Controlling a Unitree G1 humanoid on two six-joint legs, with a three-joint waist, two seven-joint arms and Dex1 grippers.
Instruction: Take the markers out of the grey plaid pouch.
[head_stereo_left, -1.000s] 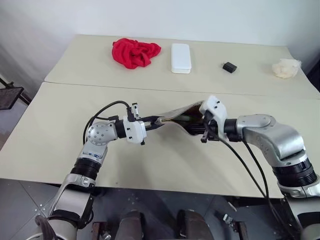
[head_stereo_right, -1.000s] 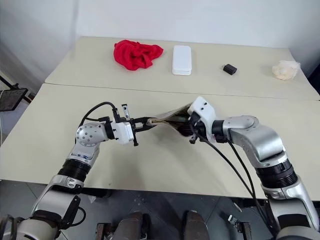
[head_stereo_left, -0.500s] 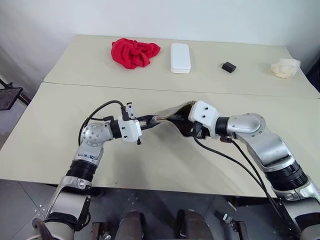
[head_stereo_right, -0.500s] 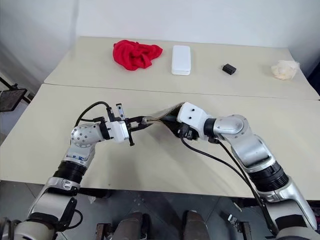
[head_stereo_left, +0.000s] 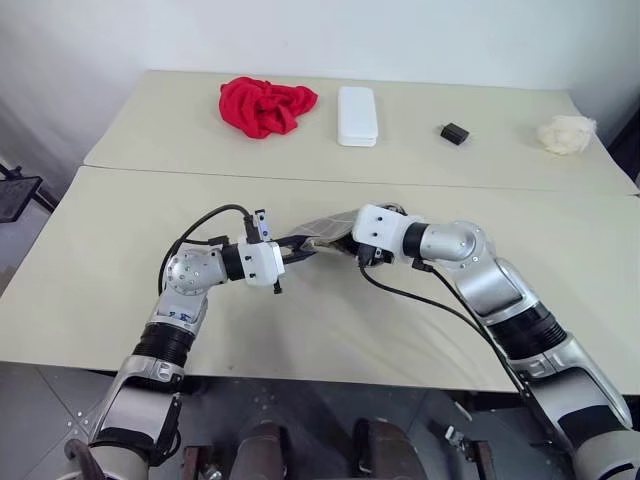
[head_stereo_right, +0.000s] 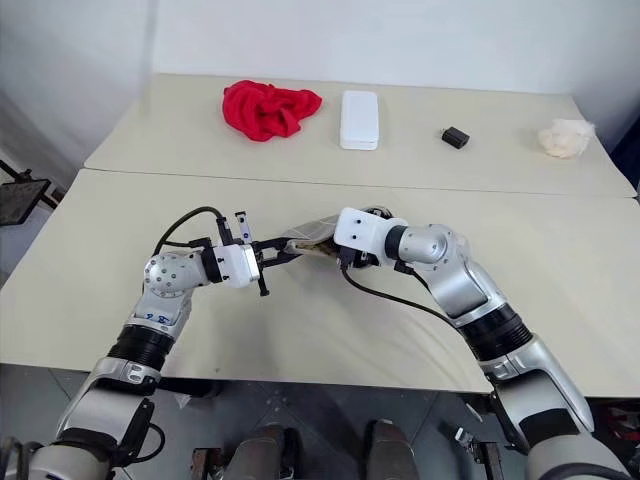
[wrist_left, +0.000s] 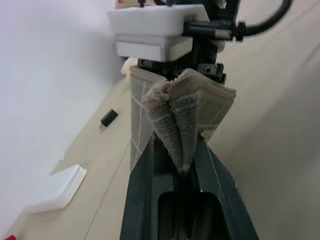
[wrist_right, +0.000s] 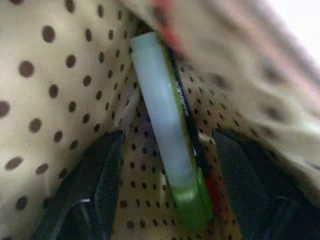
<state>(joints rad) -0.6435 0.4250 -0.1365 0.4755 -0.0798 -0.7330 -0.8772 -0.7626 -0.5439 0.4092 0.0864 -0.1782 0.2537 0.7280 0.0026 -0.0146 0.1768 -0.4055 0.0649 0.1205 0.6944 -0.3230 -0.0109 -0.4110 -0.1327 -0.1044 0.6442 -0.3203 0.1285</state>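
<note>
between the right tool's (wrist_right: 167, 150) fingers (wrist_right: 95, 180) (inside pouch (head_stereo_left: 325, 228)), green marker (wrist_right: 167, 150)

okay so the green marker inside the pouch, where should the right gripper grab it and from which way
Probably mid-barrel. The green marker lies lengthwise inside the grey plaid pouch, between the right gripper's open fingers, so coming straight in through the mouth and closing across its slim round body looks best. The left gripper pinches the pouch's end, keeping it steady.

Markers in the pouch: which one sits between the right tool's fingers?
The green marker, lying on the dotted lining between the open fingers. Of the red one, just a sliver shows behind it.
</note>
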